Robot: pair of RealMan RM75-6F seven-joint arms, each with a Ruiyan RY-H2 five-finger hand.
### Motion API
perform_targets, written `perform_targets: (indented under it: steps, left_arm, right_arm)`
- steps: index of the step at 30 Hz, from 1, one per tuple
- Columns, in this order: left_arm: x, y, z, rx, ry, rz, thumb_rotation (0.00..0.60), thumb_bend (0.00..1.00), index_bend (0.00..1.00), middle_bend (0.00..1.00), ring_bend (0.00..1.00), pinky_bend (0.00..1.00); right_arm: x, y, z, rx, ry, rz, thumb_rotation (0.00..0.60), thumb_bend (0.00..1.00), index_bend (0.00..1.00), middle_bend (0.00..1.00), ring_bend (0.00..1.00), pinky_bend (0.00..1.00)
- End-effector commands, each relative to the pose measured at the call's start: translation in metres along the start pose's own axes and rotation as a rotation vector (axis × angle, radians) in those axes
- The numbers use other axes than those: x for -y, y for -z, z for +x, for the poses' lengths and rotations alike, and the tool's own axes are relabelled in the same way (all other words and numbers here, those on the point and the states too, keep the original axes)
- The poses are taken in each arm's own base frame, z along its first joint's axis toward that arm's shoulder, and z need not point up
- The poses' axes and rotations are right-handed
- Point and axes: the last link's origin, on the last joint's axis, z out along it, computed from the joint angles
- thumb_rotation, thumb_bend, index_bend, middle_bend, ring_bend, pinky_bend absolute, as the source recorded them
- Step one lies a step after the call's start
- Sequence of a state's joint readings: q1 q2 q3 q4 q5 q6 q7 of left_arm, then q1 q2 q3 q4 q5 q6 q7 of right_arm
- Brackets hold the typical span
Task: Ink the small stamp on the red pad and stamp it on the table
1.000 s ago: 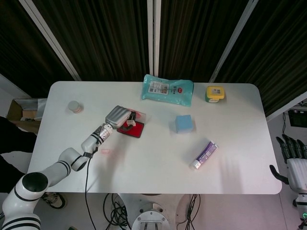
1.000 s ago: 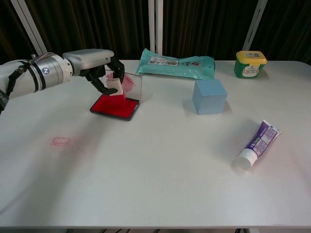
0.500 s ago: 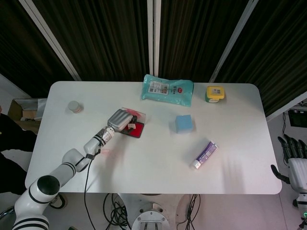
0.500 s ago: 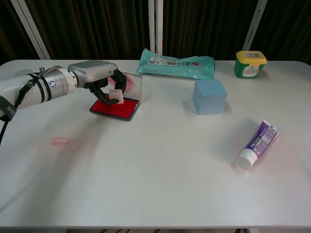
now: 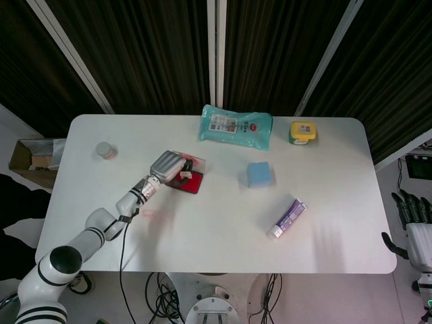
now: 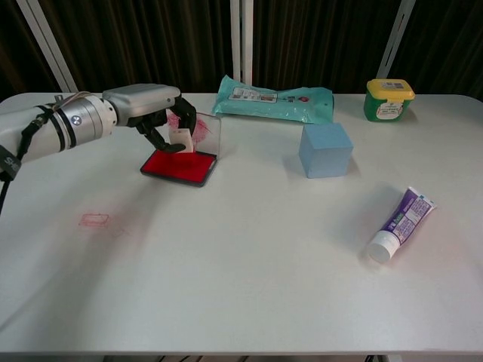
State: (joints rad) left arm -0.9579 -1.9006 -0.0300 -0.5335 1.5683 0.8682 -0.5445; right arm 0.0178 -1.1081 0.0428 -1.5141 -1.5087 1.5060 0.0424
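Observation:
My left hand (image 6: pixel 151 113) (image 5: pixel 166 165) holds the small white stamp (image 6: pixel 179 138) (image 5: pixel 181 174) just above the far part of the red ink pad (image 6: pixel 179 166) (image 5: pixel 188 183). The pad lies in an open case whose clear, ink-smeared lid (image 6: pixel 204 134) stands up behind it. A faint red rectangular print (image 6: pixel 94 220) (image 5: pixel 149 214) marks the table toward the near left. My right hand (image 5: pixel 413 226) hangs off the table's right end, fingers apart and holding nothing.
A teal wipes pack (image 6: pixel 275 99) lies at the back, a blue cube (image 6: pixel 325 149) right of the pad, a green-and-yellow tub (image 6: pixel 389 99) far right. A purple tube (image 6: pixel 401 224) lies near right. A small round tin (image 5: pixel 104 150) sits far left.
The left hand dipped the stamp toward the red pad, then raised it a little and drew it back toward the lid. The right hand has not moved.

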Motion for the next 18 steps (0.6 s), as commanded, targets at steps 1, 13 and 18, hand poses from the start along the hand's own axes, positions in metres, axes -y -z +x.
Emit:
perform_targets:
  steps: [1,13,18]
  left_arm:
    - [0.009,0.017,0.031,-0.068,0.029,-0.034,0.6,0.47,0.59,0.59,1.0,1.0]
    - [0.042,0.171,0.015,-0.01,-0.053,-0.011,0.6,0.47,0.6,0.6,1.0,1.0]
    - [0.041,0.19,-0.01,0.006,-0.035,-0.003,0.6,0.47,0.6,0.6,1.0,1.0]
  right_arm:
    - [0.0,-0.001,0.0,-0.003,-0.005,0.002,0.6,0.21,0.0,0.0,0.0,0.0]
    - [-0.001,-0.004,-0.008,0.019,-0.006,0.011,0.6,0.21,0.0,0.0,0.0,0.0]
    - [0.007,-0.003,-0.01,0.024,0.001,0.031,0.6,0.21,0.0,0.0,0.0,0.0]
